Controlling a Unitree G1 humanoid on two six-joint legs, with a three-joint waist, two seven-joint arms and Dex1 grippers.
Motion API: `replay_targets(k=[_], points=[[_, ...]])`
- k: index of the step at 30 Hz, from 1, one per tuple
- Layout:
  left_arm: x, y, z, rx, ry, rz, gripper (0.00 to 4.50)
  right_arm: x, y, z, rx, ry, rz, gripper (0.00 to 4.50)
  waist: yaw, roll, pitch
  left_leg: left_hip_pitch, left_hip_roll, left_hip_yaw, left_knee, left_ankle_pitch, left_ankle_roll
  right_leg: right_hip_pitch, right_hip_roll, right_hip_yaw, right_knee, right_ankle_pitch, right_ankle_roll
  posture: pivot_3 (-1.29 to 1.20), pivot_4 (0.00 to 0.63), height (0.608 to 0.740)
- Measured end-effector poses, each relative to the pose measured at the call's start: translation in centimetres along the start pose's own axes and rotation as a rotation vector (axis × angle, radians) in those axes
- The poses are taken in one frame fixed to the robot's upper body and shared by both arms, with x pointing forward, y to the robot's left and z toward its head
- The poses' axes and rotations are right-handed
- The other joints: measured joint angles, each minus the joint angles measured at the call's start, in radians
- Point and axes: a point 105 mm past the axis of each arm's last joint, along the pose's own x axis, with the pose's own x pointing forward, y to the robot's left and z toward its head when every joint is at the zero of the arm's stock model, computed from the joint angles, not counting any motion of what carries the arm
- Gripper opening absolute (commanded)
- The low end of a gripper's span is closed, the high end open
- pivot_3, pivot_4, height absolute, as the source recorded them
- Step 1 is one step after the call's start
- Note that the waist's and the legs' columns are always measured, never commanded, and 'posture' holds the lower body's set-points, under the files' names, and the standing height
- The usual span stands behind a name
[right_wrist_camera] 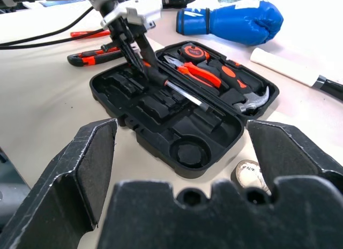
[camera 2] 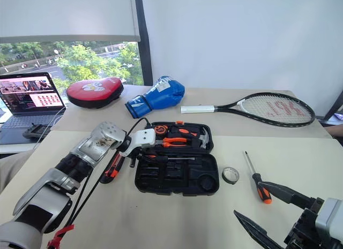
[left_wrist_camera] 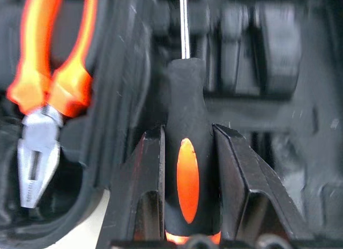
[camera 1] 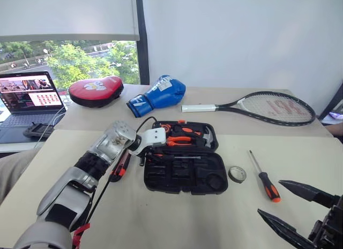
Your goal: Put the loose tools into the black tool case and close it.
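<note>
Now the left fingers [left_wrist_camera: 144,185] clamp a screwdriver [left_wrist_camera: 186,168] by its handle (shaft pointing away from them) over the open black tool case [camera 1: 185,176]; right fingers [right_wrist_camera: 96,174] stand apart, empty.

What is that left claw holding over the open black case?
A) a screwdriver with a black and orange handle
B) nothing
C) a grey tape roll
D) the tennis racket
A: the left gripper is closed on a screwdriver by its black and orange handle, the metal shaft pointing over the tool case; the tape roll lies on the table.
</note>
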Motion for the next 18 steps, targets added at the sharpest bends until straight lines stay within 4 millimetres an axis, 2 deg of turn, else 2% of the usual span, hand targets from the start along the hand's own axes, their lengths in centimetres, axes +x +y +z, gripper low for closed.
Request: replay_targets(k=[9, 13, 15, 16, 18], points=[[1.8, 0.9, 0.2, 0.033, 0.009, 0.008, 0.86, 0.8, 0.0, 0.2, -0.028, -0.009, 0.004, 4.50, 0.010, 0.000, 0.000, -0.001, 0.000, 0.000, 0.002, -0.001, 0.001, 0.001, -0.002, -0.001, 0.000, 0.000, 0.001, 0.00, 0.150, 0.740], [2.0, 1.0, 0.2, 0.043, 0.009, 0.012, 0.86, 1.0, 0.0, 0.2, -0.029, -0.008, 0.006, 4.50, 0.012, 0.000, 0.000, -0.001, 0.000, 0.000, 0.003, -0.001, 0.002, 0.001, -0.003, -0.001, 0.000, 0.000, 0.002, 0.00, 0.150, 0.740], [2.1, 1.1, 0.2, 0.042, 0.007, 0.016, 1.86, 1.1, -0.1, 0.3, -0.034, -0.007, 0.006, 4.50, 0.013, 0.000, 0.000, -0.001, 0.000, 0.000, 0.004, -0.001, 0.003, 0.001, -0.002, -0.002, 0.000, 0.000, 0.002, 0.00, 0.150, 0.740], [2.1, 1.1, 0.2, 0.042, 0.005, 0.019, 1.96, 1.1, -0.1, 0.3, -0.037, -0.007, 0.007, 4.50, 0.013, 0.000, 0.000, -0.001, 0.000, 0.000, 0.005, -0.002, 0.003, 0.001, -0.002, -0.002, 0.000, 0.000, 0.002, 0.00, 0.150, 0.740], [1.9, 1.3, 0.7, 0.057, -0.018, 0.033, 2.62, 1.3, -0.2, 0.5, -0.047, -0.012, 0.009, 4.50, 0.015, 0.000, 0.000, -0.001, 0.000, -0.001, 0.006, -0.002, 0.003, 0.002, -0.003, -0.002, 0.000, 0.000, 0.002, 0.00, 0.150, 0.740]])
